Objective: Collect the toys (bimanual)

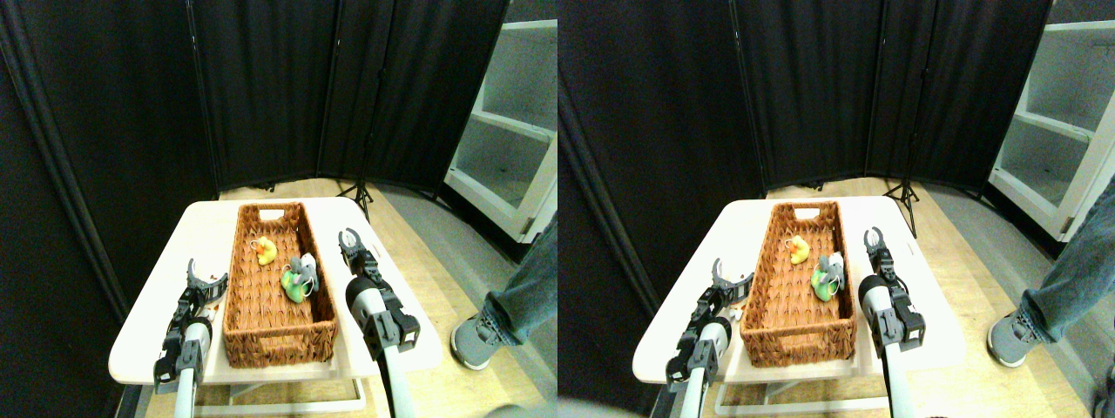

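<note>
The smooth white worktop (157, 287) is carrying a long brown woven wicker basket (279, 335), and three soft toys are lying inside it: a yellow toy (266, 251), with a green toy (293, 286) and a grey toy (305, 268) touching each other. The left hand (206, 280) is hanging spread and empty beside the basket, near something small and orange (210, 305), and the right hand (352, 240) is hanging closed and empty too. I think the collecting is nearly finishing, so next the left hand needs to be lowering onto that little thing.

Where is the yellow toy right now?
In the stereo pair view, the small soft yellow toy lies inside the long brown wicker basket, toward its far end, just behind and left of the green toy and grey toy.
</note>
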`<state>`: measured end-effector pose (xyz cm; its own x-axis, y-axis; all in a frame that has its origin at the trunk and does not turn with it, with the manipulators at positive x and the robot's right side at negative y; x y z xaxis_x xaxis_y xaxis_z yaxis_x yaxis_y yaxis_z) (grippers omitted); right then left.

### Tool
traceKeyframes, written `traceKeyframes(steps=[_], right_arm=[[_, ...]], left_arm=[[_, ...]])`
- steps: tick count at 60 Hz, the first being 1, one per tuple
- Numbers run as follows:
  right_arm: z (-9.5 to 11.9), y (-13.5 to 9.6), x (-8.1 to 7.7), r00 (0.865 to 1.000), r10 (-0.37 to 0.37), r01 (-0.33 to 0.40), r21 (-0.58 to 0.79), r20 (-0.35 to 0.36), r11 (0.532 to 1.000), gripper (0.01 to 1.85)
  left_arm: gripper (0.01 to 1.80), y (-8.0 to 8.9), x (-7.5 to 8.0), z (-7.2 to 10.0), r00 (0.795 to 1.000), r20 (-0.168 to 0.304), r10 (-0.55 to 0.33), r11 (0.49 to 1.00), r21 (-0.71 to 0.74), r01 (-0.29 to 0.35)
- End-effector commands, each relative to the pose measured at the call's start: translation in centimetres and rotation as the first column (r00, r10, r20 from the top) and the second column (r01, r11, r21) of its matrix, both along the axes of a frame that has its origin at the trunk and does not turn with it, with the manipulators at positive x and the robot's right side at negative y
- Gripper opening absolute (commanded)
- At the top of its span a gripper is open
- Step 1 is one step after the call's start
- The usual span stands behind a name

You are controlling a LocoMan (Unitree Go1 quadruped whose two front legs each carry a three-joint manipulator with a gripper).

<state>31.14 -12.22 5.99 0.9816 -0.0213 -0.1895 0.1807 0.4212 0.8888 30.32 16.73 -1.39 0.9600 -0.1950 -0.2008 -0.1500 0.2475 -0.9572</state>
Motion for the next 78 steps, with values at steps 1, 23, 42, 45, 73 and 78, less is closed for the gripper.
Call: traceKeyframes(steps=[1, 23, 42, 45, 73, 78], right_arm=[[0.2, 0.1, 0.4, 1.0, -0.01, 0.01, 0.017, 0.027, 1.0, 0.01], [0.3, 0.2, 0.6, 1.0, -0.002, 0.002, 0.009, 0.027, 1.0, 0.01], [0.5, 0.3, 0.5, 1.0, -0.007, 0.006, 0.053, 0.024, 0.999, 0.01], [0.6, 0.4, 0.5, 0.999, -0.009, 0.007, 0.042, 0.031, 0.999, 0.01], [0.5, 0.4, 0.5, 0.999, -0.014, 0.012, 0.049, 0.032, 0.999, 0.01], [0.5, 0.3, 0.4, 0.999, -0.011, 0.009, 0.04, 0.038, 0.999, 0.01]], left_arm=[[0.67, -0.2, 0.2, -0.4, 0.999, 0.04, -0.001, 1.0, 0.017, 0.0], [0.62, -0.1, 0.1, -2.4, 0.999, 0.012, 0.037, 0.999, -0.023, -0.037], [0.01, 0.2, 0.5, -1.6, 0.997, 0.047, 0.064, 0.987, 0.145, -0.07], [0.01, 0.3, 0.7, -1.3, 0.997, 0.052, 0.055, 0.984, 0.167, -0.063], [0.01, -0.2, 1.2, 6.8, 0.991, 0.111, -0.076, 0.954, 0.298, 0.04], [0.01, -0.7, 1.5, 7.8, 0.988, 0.12, -0.092, 0.953, 0.3, 0.053]])
